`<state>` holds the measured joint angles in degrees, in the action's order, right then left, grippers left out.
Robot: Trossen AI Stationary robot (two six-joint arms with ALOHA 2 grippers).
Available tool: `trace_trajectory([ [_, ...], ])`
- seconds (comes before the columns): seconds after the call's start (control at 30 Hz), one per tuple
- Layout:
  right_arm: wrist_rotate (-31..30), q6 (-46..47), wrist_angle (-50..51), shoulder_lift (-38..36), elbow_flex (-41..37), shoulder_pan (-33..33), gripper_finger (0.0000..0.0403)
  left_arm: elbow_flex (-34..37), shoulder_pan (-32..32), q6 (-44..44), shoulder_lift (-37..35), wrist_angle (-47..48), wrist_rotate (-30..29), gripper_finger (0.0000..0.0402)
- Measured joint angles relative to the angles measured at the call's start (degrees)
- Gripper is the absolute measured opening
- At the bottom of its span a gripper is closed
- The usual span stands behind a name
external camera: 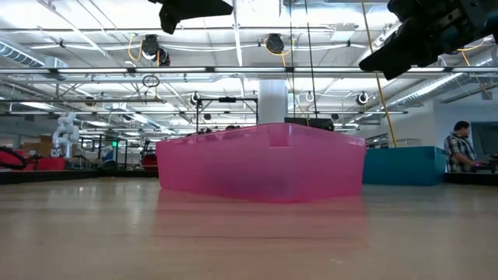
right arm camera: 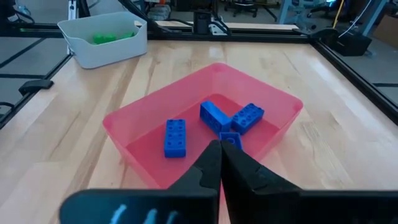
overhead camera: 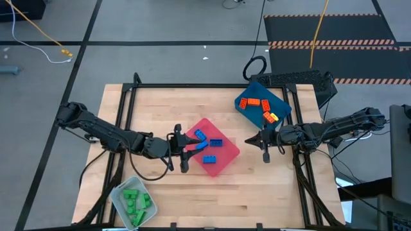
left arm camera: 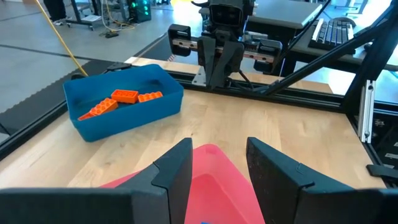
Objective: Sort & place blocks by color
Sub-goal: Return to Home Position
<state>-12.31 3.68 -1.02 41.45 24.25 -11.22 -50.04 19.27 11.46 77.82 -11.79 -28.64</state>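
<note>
A pink-red tray (overhead camera: 226, 157) sits mid-table and holds several blue blocks (right arm camera: 175, 137). Orange blocks (overhead camera: 252, 102) lie in the dark blue tray (overhead camera: 282, 109) at the far right. Green blocks (overhead camera: 133, 202) lie in the pale grey tray (overhead camera: 119, 192) at the near left. My left gripper (overhead camera: 189, 153) hovers over the pink tray's left corner (left arm camera: 211, 158); it is open, with nothing between its fingers. My right gripper (right arm camera: 219, 147) is shut and empty, raised just right of the pink tray and pointing at it.
A black frame (overhead camera: 192, 85) borders the wooden tabletop. Bare wood lies along the near edge (overhead camera: 244, 205) and at the far left (overhead camera: 167, 106). In the low view a person (external camera: 461, 152) stands in the room beyond the table.
</note>
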Motion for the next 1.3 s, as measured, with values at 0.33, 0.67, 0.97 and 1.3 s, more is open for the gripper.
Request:
trace_trajectory([
  [0.33,-0.03,0.13,0.47,-0.68,0.0,0.0,0.0,0.0,0.03,0.25,-0.02,0.02,0.0,0.0152],
  [0.67,0.09,5.77,9.48,-9.52,-3.37,-0.5,0.0,0.0,1.11,0.39,-0.02,0.2,0.0,0.0152],
  [0.97,-2.0,9.33,9.54,-20.32,-13.04,-0.9,0.0,0.0,1.11,0.68,-0.02,0.22,0.0,0.0152],
  [1.3,-6.37,0.17,5.08,-28.18,-18.28,-0.87,0.0,0.0,1.11,0.72,-0.04,0.44,0.0,0.0152],
])
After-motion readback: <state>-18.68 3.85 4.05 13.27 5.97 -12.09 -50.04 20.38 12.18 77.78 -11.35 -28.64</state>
